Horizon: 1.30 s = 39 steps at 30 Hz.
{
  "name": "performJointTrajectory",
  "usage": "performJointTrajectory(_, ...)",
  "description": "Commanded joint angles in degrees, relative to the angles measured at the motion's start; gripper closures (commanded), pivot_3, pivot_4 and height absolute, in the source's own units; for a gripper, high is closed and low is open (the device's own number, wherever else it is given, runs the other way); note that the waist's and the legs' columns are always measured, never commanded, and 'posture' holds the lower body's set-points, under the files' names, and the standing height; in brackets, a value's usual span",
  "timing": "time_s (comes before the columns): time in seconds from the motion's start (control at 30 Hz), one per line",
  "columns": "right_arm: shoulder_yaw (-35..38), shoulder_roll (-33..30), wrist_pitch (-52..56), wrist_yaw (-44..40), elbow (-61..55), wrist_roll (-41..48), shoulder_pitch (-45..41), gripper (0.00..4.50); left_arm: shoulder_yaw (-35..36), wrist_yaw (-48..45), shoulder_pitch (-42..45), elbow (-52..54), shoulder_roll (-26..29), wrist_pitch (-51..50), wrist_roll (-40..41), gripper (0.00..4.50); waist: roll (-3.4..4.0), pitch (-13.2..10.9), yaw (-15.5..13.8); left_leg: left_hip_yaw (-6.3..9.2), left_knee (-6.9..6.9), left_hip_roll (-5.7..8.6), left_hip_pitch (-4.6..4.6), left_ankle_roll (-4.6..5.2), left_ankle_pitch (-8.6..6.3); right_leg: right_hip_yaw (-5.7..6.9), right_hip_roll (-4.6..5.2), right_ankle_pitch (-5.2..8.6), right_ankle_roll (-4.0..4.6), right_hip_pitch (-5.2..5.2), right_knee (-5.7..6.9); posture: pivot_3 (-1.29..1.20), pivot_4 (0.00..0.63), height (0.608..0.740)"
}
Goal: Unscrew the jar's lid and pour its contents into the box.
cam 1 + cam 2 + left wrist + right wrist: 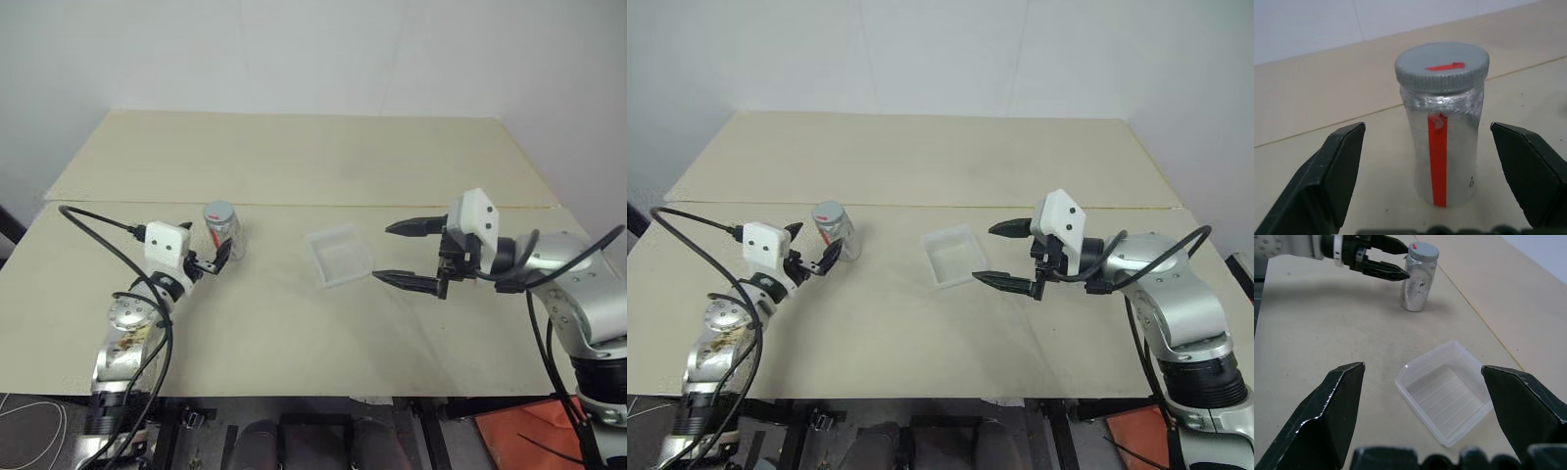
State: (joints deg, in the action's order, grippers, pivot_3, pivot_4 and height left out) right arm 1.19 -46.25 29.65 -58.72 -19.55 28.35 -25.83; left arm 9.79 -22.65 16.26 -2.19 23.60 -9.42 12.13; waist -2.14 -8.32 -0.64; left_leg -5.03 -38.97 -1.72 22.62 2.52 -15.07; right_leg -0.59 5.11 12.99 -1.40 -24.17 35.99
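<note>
Upright on the table [294,323], the jar [1445,147] stands with its lid [1442,66] on, between the spread fingers of the left gripper [209,253], apparently untouched. Right of it lies the box [338,255], seemingly empty; the right gripper [405,254], jaws wide apart and holding nothing, hovers just beside it.

Light: bright and even — diffuse, from overhead.
Shadows: a soft one is cast by the jar [1419,280] on the table [294,166].
Glare: faint sheen on the jar's foil.
Focus: black fingers [1327,176] are slightly softened — the rest is sharp.
</note>
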Motion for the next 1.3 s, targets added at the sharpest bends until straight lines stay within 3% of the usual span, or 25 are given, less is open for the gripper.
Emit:
performJointTrajectory(0.03,2.97,-1.16,0.54,0.56,-2.79,1.47,0.09,0.06,-0.24,-0.12,2.37,-2.84,-0.57,4.24,-0.88,0.04,0.00,0.00,-0.01,0.00,0.00,0.00,0.00,0.00,0.00,0.00,0.01,0.00,0.00,0.00,0.00,0.00,0.150,0.740)
performJointTrajectory(0.33,4.44,-1.60,1.46,1.41,-5.44,2.22,1.58,0.06,-1.54,-0.81,8.32,-13.76,-3.42,12.99,-2.65,0.04,-0.01,0.00,-0.01,0.01,-0.03,0.02,0.04,0.01,0.00,0.02,0.02,-0.02,-0.03,-0.01,0.01,0.00,0.150,0.740)
performJointTrajectory(0.47,4.85,-1.85,1.53,2.16,-6.42,2.83,2.24,0.00,-1.93,0.27,10.87,-18.37,-3.94,16.57,-4.41,0.91,-0.01,0.00,-0.02,0.01,-0.03,0.02,0.08,0.01,0.00,0.04,0.03,-0.02,-0.04,-0.03,-0.01,0.00,0.150,0.740)
performJointTrajectory(0.63,4.95,-1.71,1.60,3.25,-7.51,3.63,2.75,0.00,-1.95,-0.01,11.23,-20.25,-3.73,17.00,-4.54,2.45,-0.01,0.00,0.10,0.01,-0.03,0.01,0.09,0.01,0.00,0.04,0.02,-0.02,-0.04,-0.04,0.00,0.00,0.150,0.740)
performJointTrajectory(0.9,3.21,-0.19,0.77,4.07,-7.11,3.44,0.27,0.00,-3.00,-5.06,11.80,-15.07,-2.59,11.42,-1.47,2.47,-0.01,0.01,0.10,0.02,-0.05,0.02,0.09,0.01,0.00,0.04,0.02,-0.03,-0.05,-0.05,0.01,0.00,0.150,0.740)
performJointTrajectory(1.1,1.11,4.01,3.57,3.41,-4.16,7.37,-9.59,0.00,-4.35,-25.81,19.51,-4.08,4.91,-7.13,13.47,2.47,-0.02,-0.01,0.23,0.11,-0.21,0.00,0.30,-0.01,0.01,0.11,-0.09,-0.03,-0.05,-0.17,0.06,0.00,0.150,0.740)
performJointTrajectory(1.3,-2.74,11.51,11.12,6.52,0.22,11.44,-21.71,0.00,-7.84,-43.63,28.35,-6.72,9.44,-17.14,20.70,2.47,0.00,-0.01,0.66,0.11,-0.21,0.04,0.28,0.02,0.00,0.08,-0.13,-0.01,-0.08,-0.12,0.03,0.00,0.150,0.740)
